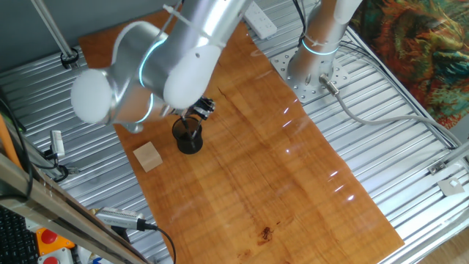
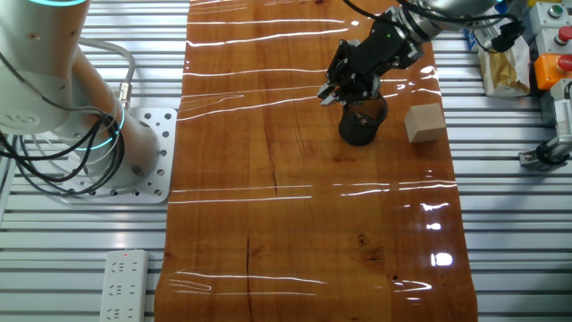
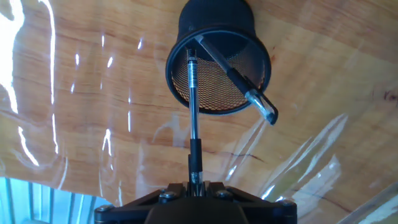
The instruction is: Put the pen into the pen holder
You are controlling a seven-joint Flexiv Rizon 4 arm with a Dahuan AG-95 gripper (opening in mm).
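The pen holder (image 3: 214,22) is a small black mesh cup standing on the wooden board; it also shows in one fixed view (image 1: 188,139) and in the other fixed view (image 2: 362,127). My gripper (image 3: 196,183) is shut on a slim silver-and-black pen (image 3: 194,118), directly above the cup. The pen's far end reaches inside the cup's rim. A second dark pen with a clear cap (image 3: 245,92) leans in the cup and sticks out over its right rim. The gripper also shows just above the cup in both fixed views (image 1: 199,110) (image 2: 335,92).
A pale wooden block (image 1: 148,156) (image 2: 424,122) lies on the board beside the cup. The arm's base (image 1: 311,70) (image 2: 54,107) stands at the board's edge. A white power strip (image 2: 123,286) lies on the metal table. A red stop button (image 2: 561,38) sits near clutter.
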